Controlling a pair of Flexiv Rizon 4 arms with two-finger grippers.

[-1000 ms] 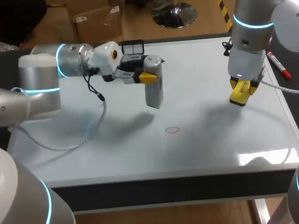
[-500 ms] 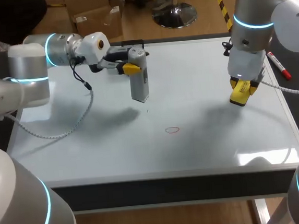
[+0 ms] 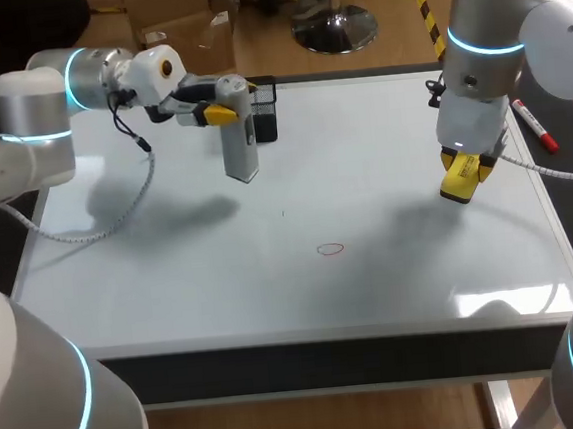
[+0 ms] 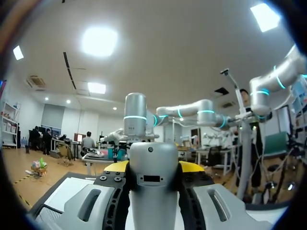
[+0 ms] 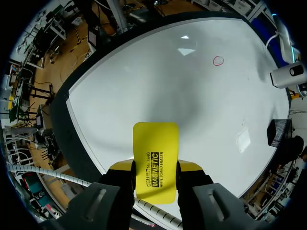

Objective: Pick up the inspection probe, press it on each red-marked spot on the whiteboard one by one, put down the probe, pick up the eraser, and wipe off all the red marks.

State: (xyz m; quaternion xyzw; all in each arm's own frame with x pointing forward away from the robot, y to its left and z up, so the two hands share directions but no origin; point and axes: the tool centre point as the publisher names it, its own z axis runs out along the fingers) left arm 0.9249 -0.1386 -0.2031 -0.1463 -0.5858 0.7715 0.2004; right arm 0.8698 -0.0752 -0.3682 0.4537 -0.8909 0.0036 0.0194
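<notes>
My left gripper (image 3: 219, 111) is shut on the grey inspection probe (image 3: 238, 128), which hangs upright above the back left of the whiteboard (image 3: 171, 275). The left wrist view shows the probe (image 4: 152, 182) clamped between the yellow-tipped fingers. Over the board's right side, my right gripper (image 3: 461, 173) is shut on the yellow eraser (image 3: 459, 179), held a little above the surface. The eraser (image 5: 154, 162) sticks out ahead of the fingers in the right wrist view. One small red circle (image 3: 331, 249) is drawn near the board's middle, and this red circle (image 5: 218, 61) lies to the left of the eraser and nearer me.
A black mesh holder (image 3: 260, 107) stands at the back edge, just behind the probe. A red marker (image 3: 534, 125) lies off the board's right edge. A tiny dark dot (image 3: 283, 213) marks the board left of centre.
My left arm has carried the probe back and to the left, away from the red circle toward the mesh holder. The right arm and eraser have stayed still.
</notes>
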